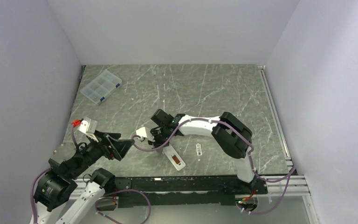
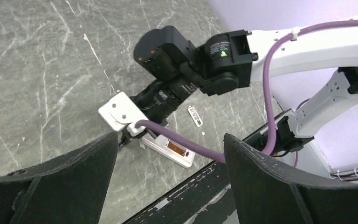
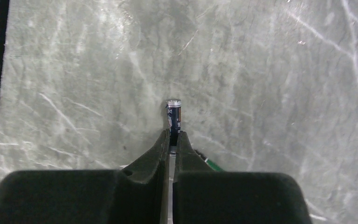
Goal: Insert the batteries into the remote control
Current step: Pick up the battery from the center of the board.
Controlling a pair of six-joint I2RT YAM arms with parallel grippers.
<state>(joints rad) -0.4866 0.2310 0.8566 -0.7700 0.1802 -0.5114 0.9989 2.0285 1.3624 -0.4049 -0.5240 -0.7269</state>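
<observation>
Right gripper point(image 3: 173, 138): jaws pressed together on 1 battery point(image 3: 174, 116), pinched at its near end. The rest of the dark cylinder pokes out past the fingertips, metal cap farthest from the camera. Cannot tell whether the battery touches the table point(image 1: 214, 88) or hangs just above it.

A green-tipped sliver point(image 3: 209, 162) shows beside the right-hand finger, mostly hidden behind it; cannot tell what it is.

In the top view the right gripper point(image 1: 154, 139) points down at the table just beside the far-left end of the remote control point(image 1: 174, 157). The remote lies flat near the table's front edge, between the 2 arms, back side up, with its reddish-brown recess exposed. Cannot tell from any view whether anything sits in the recess.

Left gripper point(image 2: 171, 137): jaws spread wide, nothing between them. Its 2 dark fingers point(image 2: 74, 186) frame the remote point(image 2: 177, 151) in the left wrist view, well short of it. In the top view the left gripper point(image 1: 119, 147) sits to the left of the right gripper, not touching it.

A purple cable point(image 2: 186, 144) from the right arm crosses over the remote in the left wrist view.

Small white cover piece point(image 1: 199, 149) lies flat to the right of the remote, apart from it. Clear compartment box point(image 1: 101, 87) sits at the far-left corner of the table, well apart from everything else.
</observation>
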